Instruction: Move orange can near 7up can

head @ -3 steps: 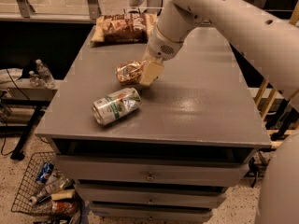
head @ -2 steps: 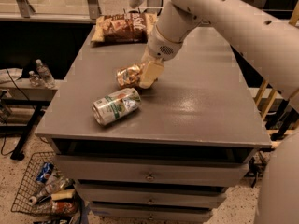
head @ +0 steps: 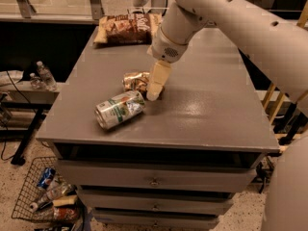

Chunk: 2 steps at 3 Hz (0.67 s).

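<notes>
The orange can [head: 134, 80] lies on its side on the grey table [head: 207, 105], left of centre. The 7up can [head: 119, 109] lies on its side just in front and to the left of it, with no gap showing. My gripper [head: 154, 88] reaches down from the white arm at the orange can's right end. One cream finger [head: 157, 80] crosses the can's near side and hides that end. The gripper is open at the orange can, low at the tabletop.
A brown snack bag [head: 126, 29] lies at the table's back left edge. Drawers [head: 154, 182] are below the tabletop. A wire basket [head: 48, 201] with bottles and cans stands on the floor at the left. Water bottles [head: 42, 76] stand on a low shelf at the left.
The orange can has shifted slightly toward the front of the table, a little closer to the 7up can. The 7up can has not moved.
</notes>
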Available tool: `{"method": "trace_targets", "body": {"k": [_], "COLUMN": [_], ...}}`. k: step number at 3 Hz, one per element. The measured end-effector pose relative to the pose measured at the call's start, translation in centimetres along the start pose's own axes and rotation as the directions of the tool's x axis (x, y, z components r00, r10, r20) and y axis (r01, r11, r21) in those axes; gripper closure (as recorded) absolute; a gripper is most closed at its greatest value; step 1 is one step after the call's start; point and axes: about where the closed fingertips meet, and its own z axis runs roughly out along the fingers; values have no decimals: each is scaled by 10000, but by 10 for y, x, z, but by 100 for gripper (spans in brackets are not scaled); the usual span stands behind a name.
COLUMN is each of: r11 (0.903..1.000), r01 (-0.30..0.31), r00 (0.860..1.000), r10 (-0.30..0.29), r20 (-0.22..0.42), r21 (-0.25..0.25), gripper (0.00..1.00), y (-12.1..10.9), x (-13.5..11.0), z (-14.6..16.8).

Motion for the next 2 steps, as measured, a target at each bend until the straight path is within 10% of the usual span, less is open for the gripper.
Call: {"method": "trace_targets", "body": {"k": [2], "r11": [9943], "r01": [-809], "r00": [9967], "r10": [801], "r20": [135], "r21": [702], "gripper": [0], "y": [33], "x": [42], "z": [-40]}}
